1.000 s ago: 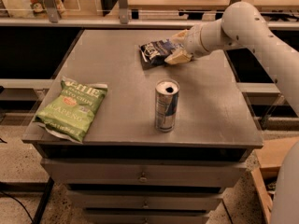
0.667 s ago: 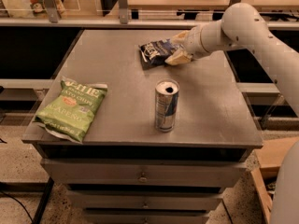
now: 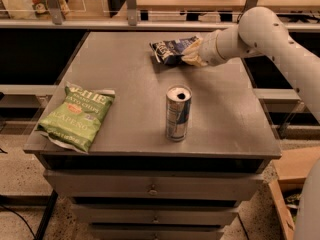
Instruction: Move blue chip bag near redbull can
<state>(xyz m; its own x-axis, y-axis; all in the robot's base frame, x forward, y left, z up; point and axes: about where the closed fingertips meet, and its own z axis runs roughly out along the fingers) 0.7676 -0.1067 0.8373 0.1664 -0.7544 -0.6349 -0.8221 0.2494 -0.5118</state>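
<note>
I'm looking down on a grey, matte counter (image 3: pixel 125 84) with 3 stacked drawer fronts (image 3: pixel 100 186) below its front edge, the top one with a small round knob. My tool (image 3: pixel 192 54) sits at the counter's 1 o'clock. At 12 o'clock, behind the counter, a pale horizontal rail (image 3: pixel 50 24) runs across with upright metal posts (image 3: pixel 131 4) rising from it, and past that lies a light wooden tabletop (image 3: pixel 165 1). The space under the rail is dark. The floor (image 3: pixel 20 174) is speckled beige; a thin black cable (image 3: pixel 20 221) trails over it at 8 o'clock. A brown cardboard box (image 3: pixel 292 184) stands at 4 o'clock. The light is warm and dim.
</note>
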